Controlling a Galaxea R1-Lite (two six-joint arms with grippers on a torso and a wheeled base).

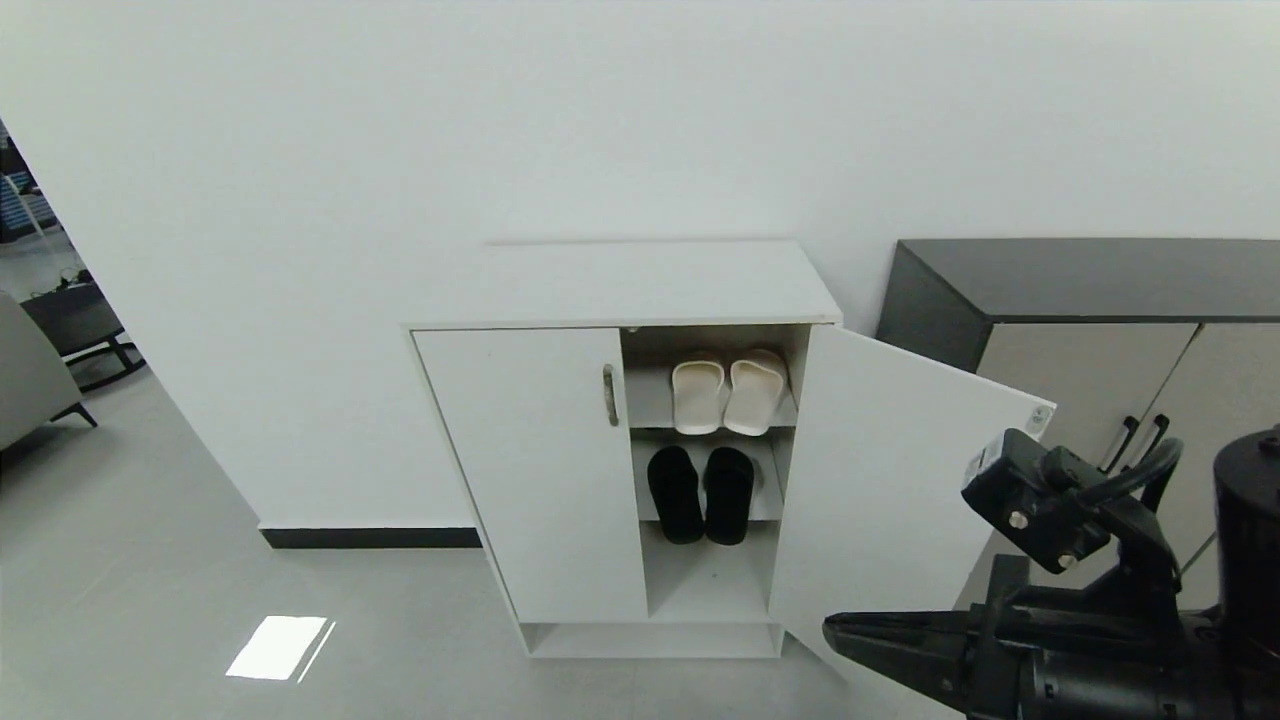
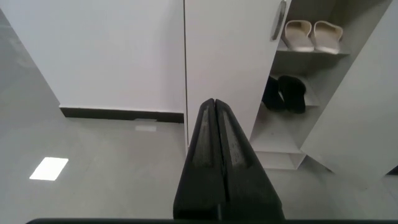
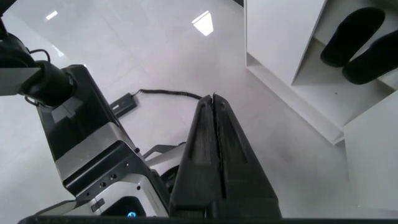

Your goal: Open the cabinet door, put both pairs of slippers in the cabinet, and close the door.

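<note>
The white cabinet (image 1: 640, 285) stands against the wall. Its left door (image 1: 540, 470) is closed and its right door (image 1: 880, 480) is swung wide open. A pair of white slippers (image 1: 728, 395) lies on the upper shelf, and a pair of black slippers (image 1: 700, 495) on the shelf below. My right gripper (image 1: 835, 632) is shut and empty, low in front of the open door's lower edge. My left gripper (image 2: 214, 102) is also shut and empty, and points at the foot of the closed door. The left wrist view also takes in the white slippers (image 2: 313, 36) and black slippers (image 2: 286, 93).
A dark sideboard (image 1: 1080, 290) stands right of the cabinet, just behind the open door. A grey chair (image 1: 30, 370) sits far left. A black cable (image 3: 168, 93) lies on the floor. Open grey floor (image 1: 300, 600) spreads before the cabinet.
</note>
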